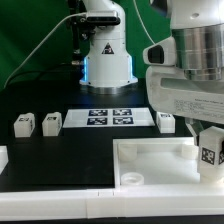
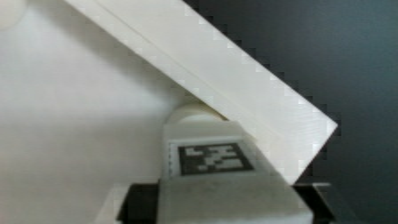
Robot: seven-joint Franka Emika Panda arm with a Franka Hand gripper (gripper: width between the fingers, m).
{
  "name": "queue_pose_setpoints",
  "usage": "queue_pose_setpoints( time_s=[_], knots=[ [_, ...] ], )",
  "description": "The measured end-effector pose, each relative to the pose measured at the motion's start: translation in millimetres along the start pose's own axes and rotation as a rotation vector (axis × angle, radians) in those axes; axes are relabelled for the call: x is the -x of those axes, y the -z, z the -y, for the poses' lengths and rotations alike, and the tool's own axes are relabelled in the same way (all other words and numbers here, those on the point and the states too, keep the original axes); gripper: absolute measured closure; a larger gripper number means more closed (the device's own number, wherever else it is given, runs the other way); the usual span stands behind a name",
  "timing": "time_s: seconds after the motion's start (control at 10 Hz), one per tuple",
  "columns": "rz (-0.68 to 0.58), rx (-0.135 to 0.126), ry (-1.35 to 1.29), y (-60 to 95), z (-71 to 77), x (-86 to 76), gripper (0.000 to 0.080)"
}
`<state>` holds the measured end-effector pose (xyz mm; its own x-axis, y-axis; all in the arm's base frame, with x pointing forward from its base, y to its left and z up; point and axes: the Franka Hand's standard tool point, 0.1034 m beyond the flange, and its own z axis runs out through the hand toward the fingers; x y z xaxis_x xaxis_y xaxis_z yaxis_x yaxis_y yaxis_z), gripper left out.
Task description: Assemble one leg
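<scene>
My gripper is shut on a leg, a white block with a black-and-white tag, and holds it at the near right corner of the white tabletop in the exterior view. In the wrist view the leg sits between my dark fingers, its round tip against the tabletop's raised rim at the corner. Three more legs lie on the black table: two at the left and one by the arm.
The marker board lies behind the tabletop in front of the robot base. A round socket shows at the tabletop's near edge. A white piece lies at the exterior view's left edge.
</scene>
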<state>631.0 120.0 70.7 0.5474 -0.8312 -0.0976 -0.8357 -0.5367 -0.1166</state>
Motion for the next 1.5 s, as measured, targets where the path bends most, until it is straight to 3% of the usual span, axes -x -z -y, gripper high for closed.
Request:
queue_pose_setpoints(
  time_s=[0.1, 0.2, 0.3, 0.5, 0.6, 0.7, 0.8, 0.9, 1.2, 1.4, 1.5],
  knots=[
    [0.011, -0.026, -0.163, -0.7, 0.2, -0.2, 0.0501],
    [0.015, -0.087, -0.355, -1.2, -1.1, -0.5, 0.0500],
    [0.012, -0.120, -0.399, -1.4, -3.7, 2.6, 0.0500],
    [0.018, -0.107, -0.335, -1.8, -3.5, 4.6, 0.0500],
    [0.011, -0.099, -0.216, -3.1, -3.7, 8.9, 0.0407],
    [-0.002, -0.095, -0.038, -3.0, -3.8, 9.1, 0.0407],
    [-0.018, -0.087, 0.090, -1.9, -3.1, 9.5, 0.0220],
    [-0.057, -0.063, 0.290, -1.0, 0.3, 14.1, 0.0171],
    [-0.073, -0.048, 0.619, -1.3, 0.0, 12.9, 0.0154],
    [-0.087, 0.015, 0.947, 3.5, 4.5, 10.7, 0.0150],
    [-0.099, 0.023, 1.025, 5.3, 7.1, 9.7, 0.0150]
  ],
)
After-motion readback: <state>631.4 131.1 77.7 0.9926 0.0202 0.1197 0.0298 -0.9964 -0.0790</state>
